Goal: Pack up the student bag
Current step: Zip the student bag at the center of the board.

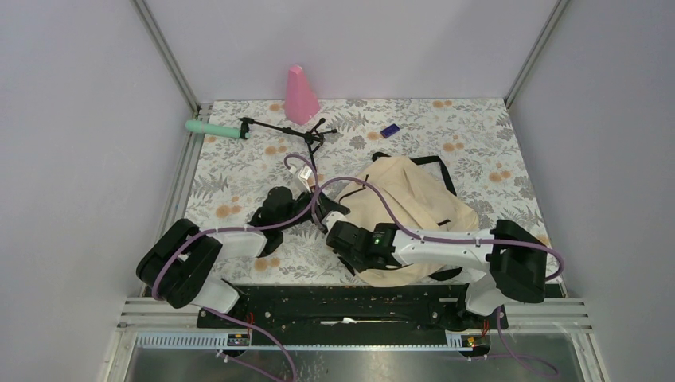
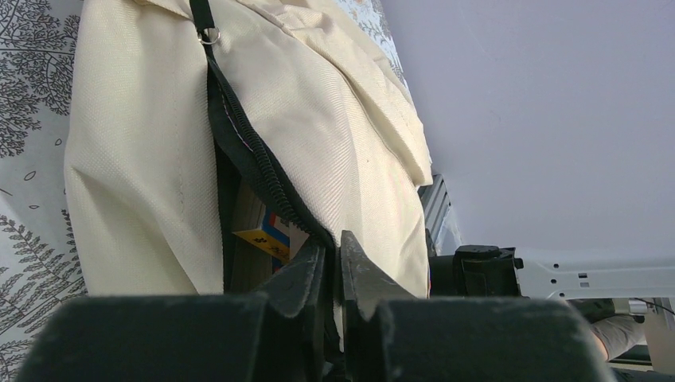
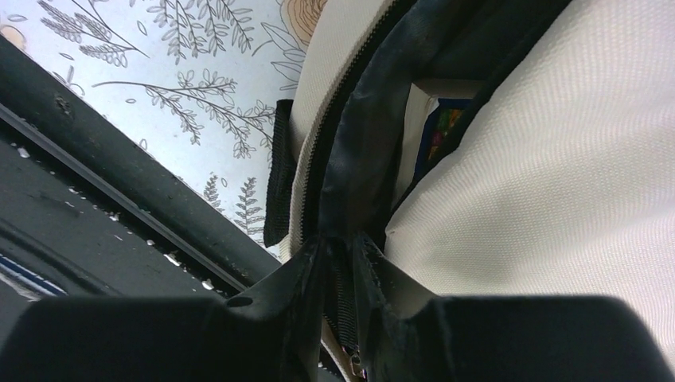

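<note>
We see the student bag (image 1: 414,203) lying on the flower-patterned bench (image 1: 477,143). In the overhead view it is right of centre and toward the lower edge, with a black strap trailing from its upper right. Both arms reach in to its left side, where the zipper opening gapes.

In the left wrist view, our left fingers (image 2: 333,256) stand together at bottom centre, pinched on the bag's black zipper trim. Cream fabric rises above them. In the dark slit just left of the trim sits a colourful box (image 2: 267,231) with yellow and blue faces, inside the bag.

In the right wrist view, our right fingers (image 3: 341,248) are closing on a black zipper edge of the bag, also at bottom centre, with the tape lying between them. A coloured patch shows in the gap at the upper right of that frame.

Overhead, a pink cone (image 1: 302,95) stands at top centre against the back wall. A green cylinder (image 1: 216,129) lies at upper left, just beside a black tripod (image 1: 290,134). A small blue block (image 1: 389,129) lies apart, above the bag.
</note>
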`<state>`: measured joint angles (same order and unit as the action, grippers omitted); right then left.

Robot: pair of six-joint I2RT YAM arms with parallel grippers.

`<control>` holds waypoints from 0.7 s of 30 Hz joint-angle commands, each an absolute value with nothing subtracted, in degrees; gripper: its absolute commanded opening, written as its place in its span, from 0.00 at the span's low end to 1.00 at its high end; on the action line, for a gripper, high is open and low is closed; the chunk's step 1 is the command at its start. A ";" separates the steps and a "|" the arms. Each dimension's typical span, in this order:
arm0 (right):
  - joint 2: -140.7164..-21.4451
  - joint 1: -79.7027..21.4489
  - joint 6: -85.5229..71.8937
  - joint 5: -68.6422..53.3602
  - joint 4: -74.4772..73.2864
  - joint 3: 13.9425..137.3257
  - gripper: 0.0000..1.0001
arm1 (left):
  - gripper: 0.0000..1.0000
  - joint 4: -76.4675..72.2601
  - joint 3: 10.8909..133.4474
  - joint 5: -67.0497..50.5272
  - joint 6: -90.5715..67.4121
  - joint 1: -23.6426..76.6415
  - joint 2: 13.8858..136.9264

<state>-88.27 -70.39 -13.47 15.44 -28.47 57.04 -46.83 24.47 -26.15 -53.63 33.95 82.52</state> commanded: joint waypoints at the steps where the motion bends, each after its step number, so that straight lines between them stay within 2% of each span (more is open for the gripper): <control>1: -89.58 -70.66 -12.19 16.07 -31.47 58.54 0.22 | 0.04 -51.15 24.17 -26.65 -53.57 34.19 80.90; 3: -89.50 -70.67 -12.14 16.01 -31.53 58.58 0.15 | 0.03 -51.05 24.08 -26.61 -53.53 34.19 80.86; 6: -88.74 -70.67 -12.31 16.31 -31.47 58.90 0.00 | 0.03 -50.68 23.92 -26.57 -53.45 34.19 80.88; 12: -81.84 -70.68 -13.36 15.93 -29.23 58.40 0.00 | 0.00 -48.91 22.58 -25.14 -52.54 34.19 79.36; 18: -73.26 -70.67 -14.82 7.60 -17.84 53.83 0.00 | 0.00 -39.55 21.84 -20.90 -47.18 34.27 74.60; 20: -72.40 -70.67 -15.64 6.48 -15.15 52.92 0.00 | 0.05 -36.30 21.56 -19.68 -45.15 34.28 71.77; 21: -71.89 -70.66 -15.86 6.35 -14.18 52.58 0.00 | 0.14 -34.85 21.15 -18.73 -44.43 34.23 70.02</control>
<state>-73.67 -70.39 -13.93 10.37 -24.10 53.80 -39.51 22.09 -22.37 -49.58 34.17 76.03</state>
